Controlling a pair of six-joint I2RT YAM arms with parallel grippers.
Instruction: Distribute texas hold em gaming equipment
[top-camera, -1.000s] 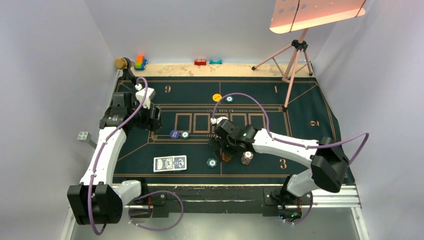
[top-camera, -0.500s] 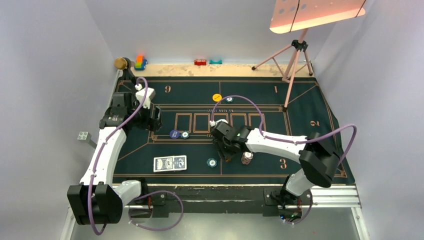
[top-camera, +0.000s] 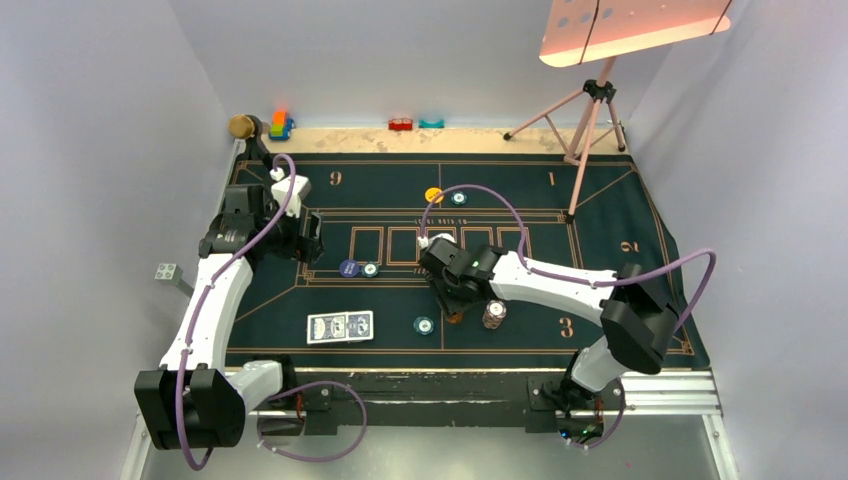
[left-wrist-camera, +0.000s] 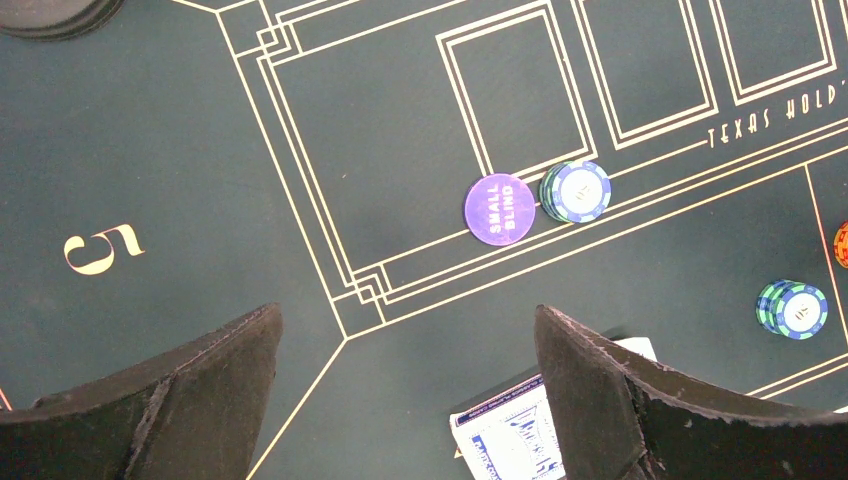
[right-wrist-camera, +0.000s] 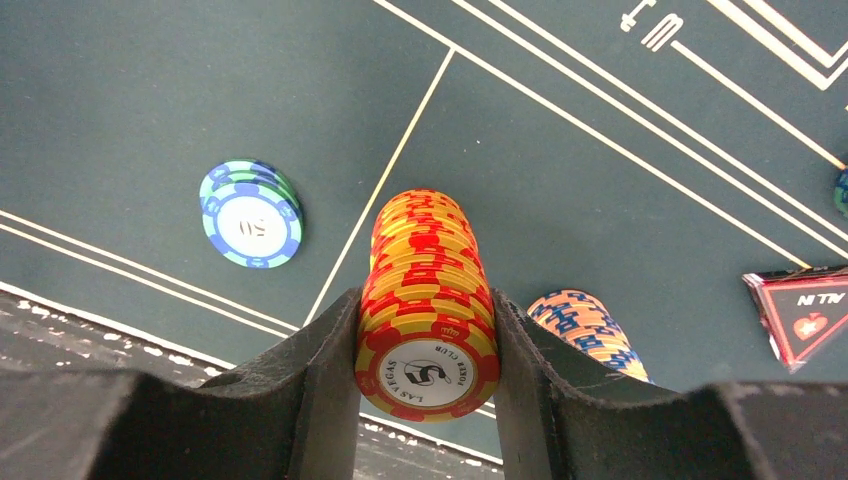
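Right gripper (right-wrist-camera: 426, 335) has narrowed since second ago, jaws now clamping red-yellow chip stack (right-wrist-camera: 425, 265), upright on felt mat (right-wrist-camera: 150, 100) near blue-green chips (right-wrist-camera: 250, 213). Left gripper (left-wrist-camera: 405, 395) wide apart, holding nothing.

Five chip stacks (top-camera: 424, 325), two cards (top-camera: 340, 326)

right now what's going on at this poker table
A two-armed robot is setting out poker gear. The right arm's fingers press against both sides of a red-and-yellow chip stack, next to an orange-and-blue stack. Whether it is lifted off the felt mat is unclear. The left arm's fingers are wide open and hold nothing, hovering near the small blind button, a teal chip stack and the playing cards.
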